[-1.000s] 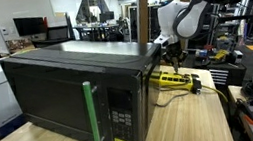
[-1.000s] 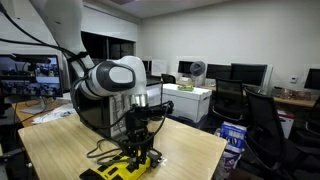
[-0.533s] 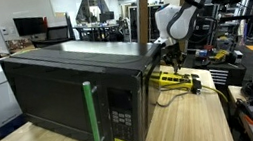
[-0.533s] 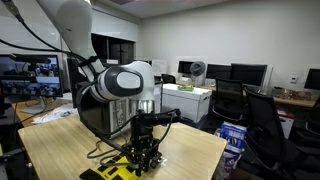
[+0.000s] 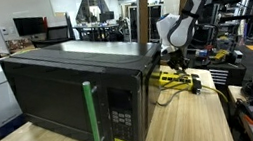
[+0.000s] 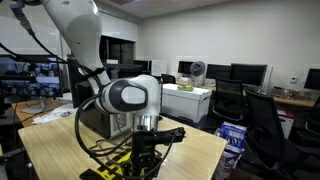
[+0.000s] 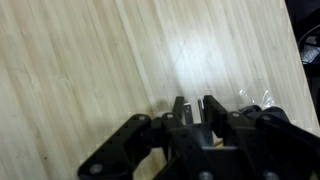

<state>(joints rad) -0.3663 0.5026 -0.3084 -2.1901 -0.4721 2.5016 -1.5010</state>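
Fingers (image 7: 180, 108) nearly together, narrow gap, something gripped. They point down at a slant over bare wood counter (image 7: 80, 60). Yellow power strip (image 6: 122, 170) lies flat on counter just beneath and beside them, by rear corner of black microwave (image 5: 69, 89), probably kept close for its cord. Microwave door closed; green handle (image 5: 92, 116) on front, well apart from fingers.

White walls (image 6: 215, 30) enclose an office: dark monitors (image 6: 245, 72) at two o'clock, black chairs (image 6: 262, 115) at three, pale wooden table (image 6: 60, 150) at seven.
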